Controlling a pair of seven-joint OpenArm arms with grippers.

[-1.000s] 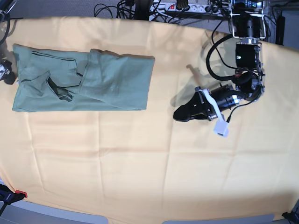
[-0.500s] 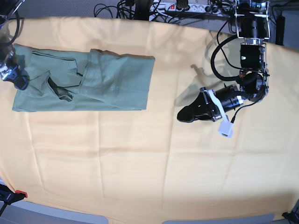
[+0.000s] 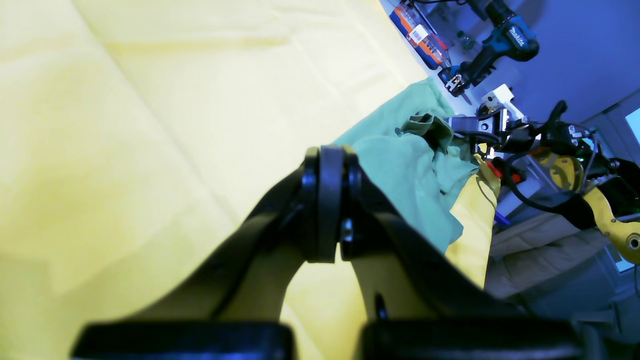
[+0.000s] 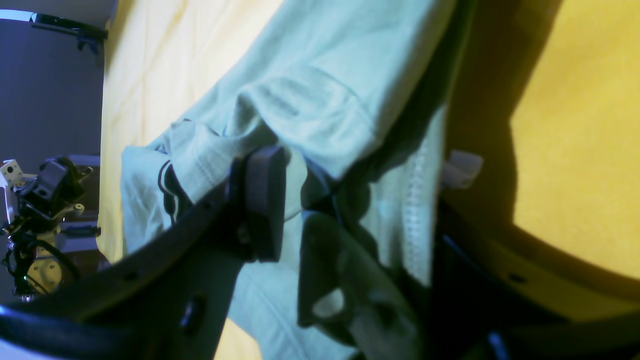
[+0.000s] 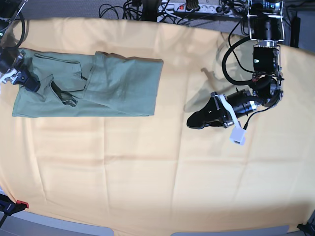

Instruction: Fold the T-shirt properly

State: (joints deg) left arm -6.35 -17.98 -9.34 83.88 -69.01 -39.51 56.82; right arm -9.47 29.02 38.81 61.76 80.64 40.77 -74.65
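the bench (image 5: 147, 187) is covered edge to edge by a large yellow-orange cloth (image 5: 123, 162) with faint crease lines running across it.

the t-shirt (image 5: 98, 86) lies flat on the cloth toward the far left corner in the base view, folded into a long rectangle, with a sleeve and the neckline showing at its left end. in the right wrist view a small white tag (image 4: 462, 167) sticks out from the fabric edge.

the left arm (image 5: 263, 59) reaches down from the far right of the bench. the left claw (image 5: 194, 120) hangs high over bare cloth, well apart from the t-shirt. in the left wrist view its two black fingers (image 3: 325, 200) are pressed together at the tips, with nothing between them.

the right claw (image 5: 22, 78) is at the left end of the t-shirt, on the sleeve area. in the right wrist view its fingers (image 4: 265, 200) stand a narrow gap apart with green fabric bunched over and between them; i cannot tell whether the fabric is actually pinched.

a cordless drill (image 3: 500, 47) sits beyond the bench in the left wrist view. a power strip (image 5: 194, 7) and cables lie along the far edge.
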